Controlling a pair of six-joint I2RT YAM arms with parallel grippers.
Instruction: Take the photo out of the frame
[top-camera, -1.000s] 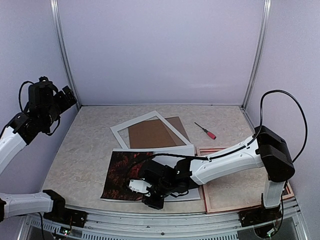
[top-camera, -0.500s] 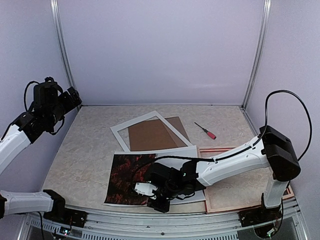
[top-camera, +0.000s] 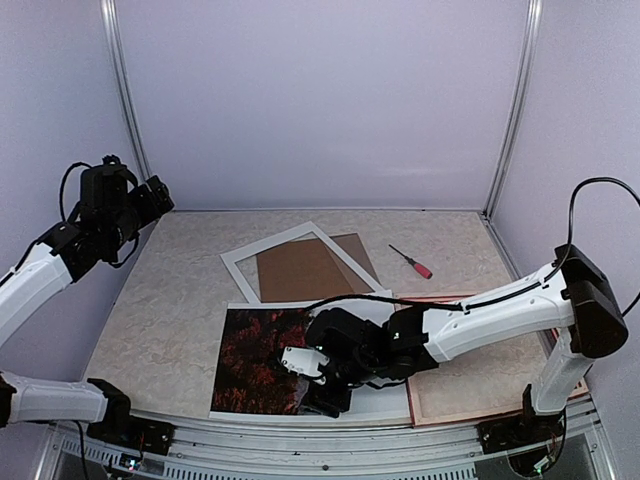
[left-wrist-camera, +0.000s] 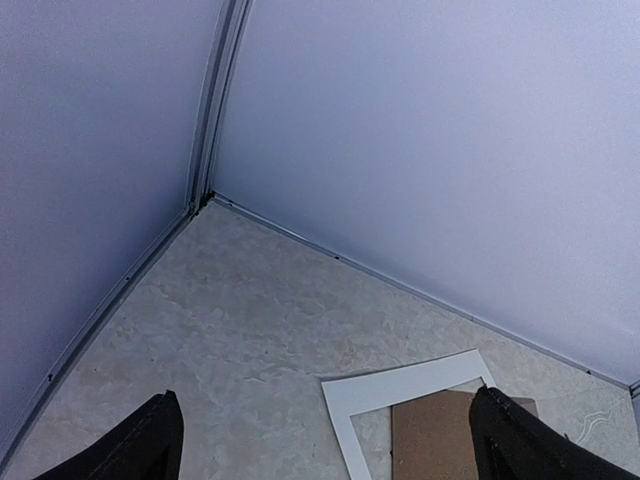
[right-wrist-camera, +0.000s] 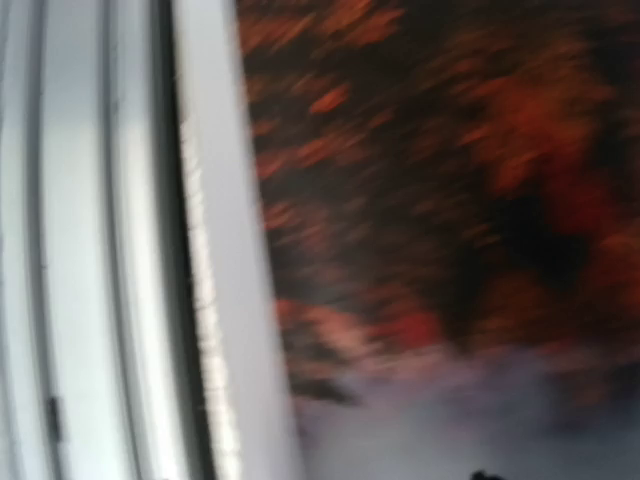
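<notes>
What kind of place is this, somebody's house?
Probably a robot test booth, not a house: plain lilac walls, metal corner posts, and a left arm and right arm mounted at the table edge.

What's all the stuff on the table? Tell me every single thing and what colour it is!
photo: one, red-orange leaves on dark plus a pale half, near middle, out of the frame
frame: one, red rim, near right, beside the photo
white mat border: one, white, behind the photo
brown board: one, light brown, showing through the mat border's opening
darker brown sheet: one, sticking out at the mat border's right
screwdriver: one, red handle, far right
table: one, pale marbled
left end effector: one, black, open, raised far left
right end effector: one, black and white, low over the photo; open or shut unclear
</notes>
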